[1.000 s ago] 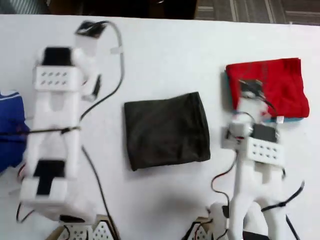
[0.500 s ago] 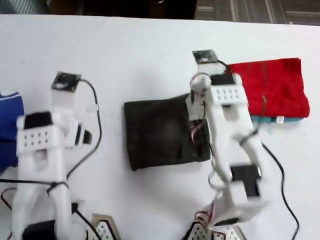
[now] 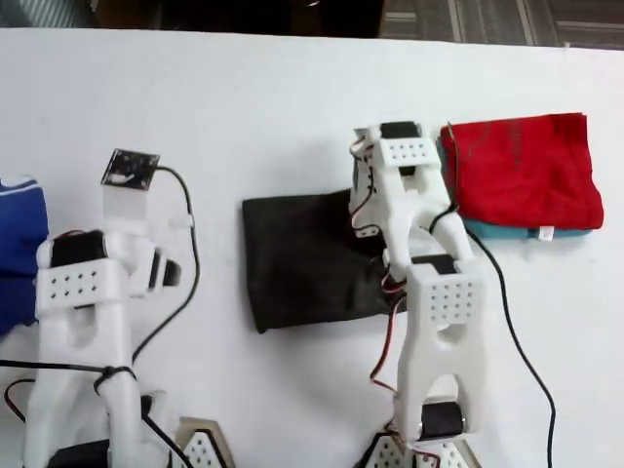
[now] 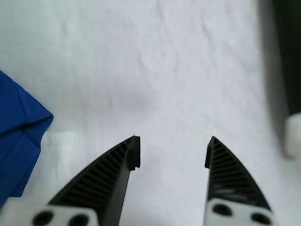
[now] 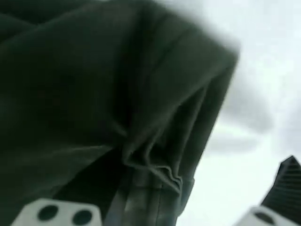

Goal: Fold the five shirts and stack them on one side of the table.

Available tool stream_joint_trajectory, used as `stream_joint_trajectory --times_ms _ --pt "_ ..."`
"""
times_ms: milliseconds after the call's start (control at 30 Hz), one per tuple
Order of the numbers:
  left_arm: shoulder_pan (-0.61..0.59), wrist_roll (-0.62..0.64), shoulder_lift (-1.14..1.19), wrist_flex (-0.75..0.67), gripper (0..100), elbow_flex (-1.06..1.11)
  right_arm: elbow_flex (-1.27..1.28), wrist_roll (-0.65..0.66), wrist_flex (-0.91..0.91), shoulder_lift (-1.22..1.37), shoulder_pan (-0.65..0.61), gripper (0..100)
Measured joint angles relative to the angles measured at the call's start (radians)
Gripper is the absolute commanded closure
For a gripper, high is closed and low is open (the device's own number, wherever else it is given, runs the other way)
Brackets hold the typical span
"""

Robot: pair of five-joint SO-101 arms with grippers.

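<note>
A folded black shirt (image 3: 312, 258) lies mid-table. My right gripper (image 3: 369, 210) hangs low over its right edge, open. In the right wrist view the shirt's layered folded edge (image 5: 155, 160) sits close between the jaws, with one dark fingertip (image 5: 288, 172) beside it over bare table and the other finger hidden by cloth. At the right, a folded red shirt (image 3: 526, 171) rests on a teal one (image 3: 512, 232). A blue shirt (image 3: 19, 244) (image 4: 19, 141) lies at the left edge. My left gripper (image 4: 171, 146) is open over bare table between the blue and black shirts.
The white table (image 3: 273, 97) has free room along the back and between the shirts. The left arm (image 3: 83, 283) stands at the near left with its cable (image 3: 190, 263) looping beside it. Both arm bases sit at the front edge.
The right arm swung from the red stack over to the black shirt's right edge and lowered there. The left arm drew back toward the near left.
</note>
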Motion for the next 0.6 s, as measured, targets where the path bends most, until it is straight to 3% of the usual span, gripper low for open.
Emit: stream_joint_trajectory --times_ms 100,300,600 --pt "0.000 0.000 0.000 0.000 76 0.000 -0.037 0.000 0.011 0.040 0.002 67.7" --pt "0.000 0.000 0.000 0.000 76 0.000 -0.107 0.049 0.040 0.115 -0.015 99.0" --pt "0.000 -0.002 0.000 0.000 76 0.000 -0.124 0.118 0.041 0.133 -0.014 97.9"
